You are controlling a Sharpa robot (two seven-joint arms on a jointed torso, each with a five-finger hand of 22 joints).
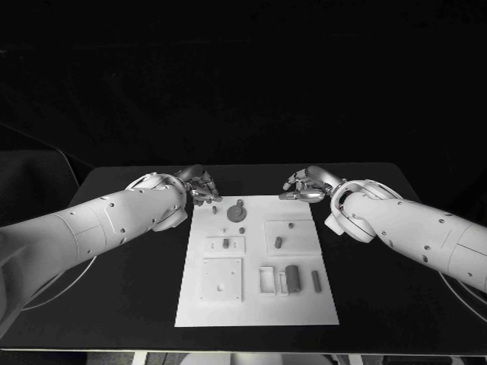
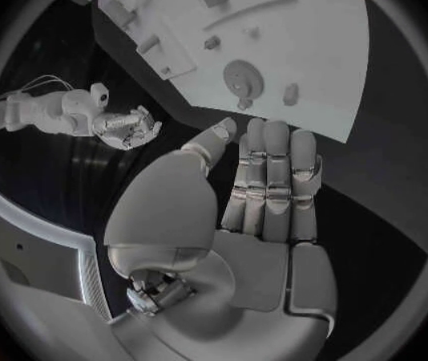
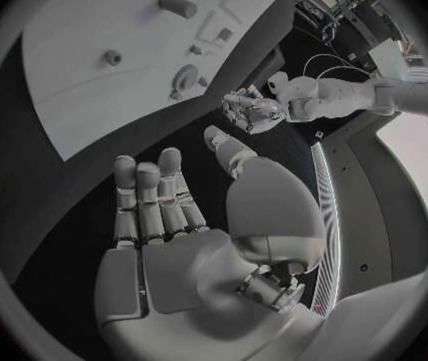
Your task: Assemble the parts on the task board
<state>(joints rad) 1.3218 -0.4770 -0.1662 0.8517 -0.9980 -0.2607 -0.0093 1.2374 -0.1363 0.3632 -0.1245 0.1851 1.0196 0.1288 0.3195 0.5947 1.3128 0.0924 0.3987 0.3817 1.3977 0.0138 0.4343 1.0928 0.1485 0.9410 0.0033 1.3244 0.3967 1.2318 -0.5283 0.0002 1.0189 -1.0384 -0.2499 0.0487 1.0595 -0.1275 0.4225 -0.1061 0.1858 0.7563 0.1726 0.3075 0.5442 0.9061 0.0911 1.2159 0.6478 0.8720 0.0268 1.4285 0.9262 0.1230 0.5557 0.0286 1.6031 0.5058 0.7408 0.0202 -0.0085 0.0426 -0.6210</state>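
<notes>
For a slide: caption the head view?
Both hands, left and right, hover open at the far end of the white board.

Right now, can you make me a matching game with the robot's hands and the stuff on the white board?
Things:
1. left hand
2. right hand
3. round part
4. task board

Places or states:
A. lies on the board's far end
B. open, by the board's far right corner
C. white, flat on the black table
D. open, by the board's far left corner

Pairs: 1-D, 2-B, 3-A, 4-C
</notes>
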